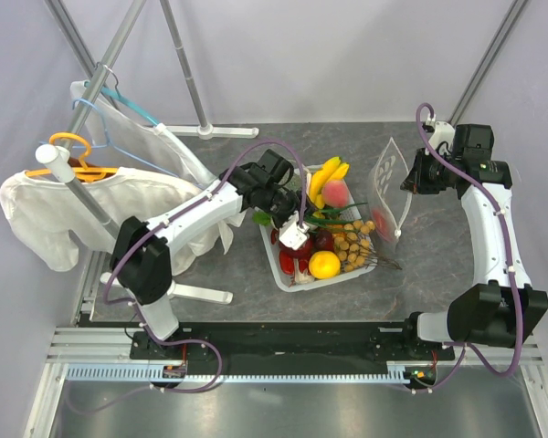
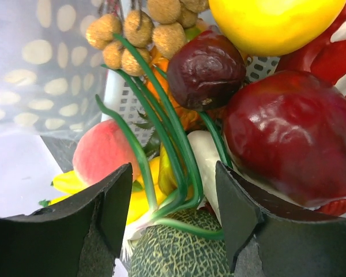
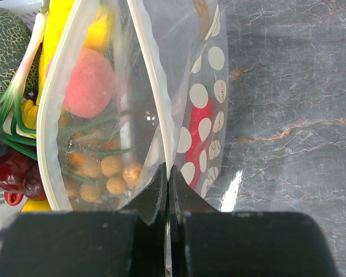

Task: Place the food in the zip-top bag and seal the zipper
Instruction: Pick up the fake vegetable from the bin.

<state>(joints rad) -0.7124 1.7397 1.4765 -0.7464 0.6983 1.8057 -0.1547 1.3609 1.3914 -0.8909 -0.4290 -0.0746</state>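
The left gripper [image 2: 173, 193] is held jaws apart above the food [image 1: 325, 265] in the white basket [image 2: 124, 104]. Just right of it, the zip-top bag [image 1: 390, 182] is pinched upright by the right gripper [image 3: 168, 173]. The grey marbled table [image 1: 438, 265] is enclosed by pale walls [image 1: 347, 55].

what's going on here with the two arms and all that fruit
The right end effector is shut on one rim of the zip-top bag, holding its mouth open beside the white basket. The left end effector hangs open over the food in the basket, right above the green stalks and the melon, gripping nothing. One red piece seems to be in the bag already; the rest is in the basket.
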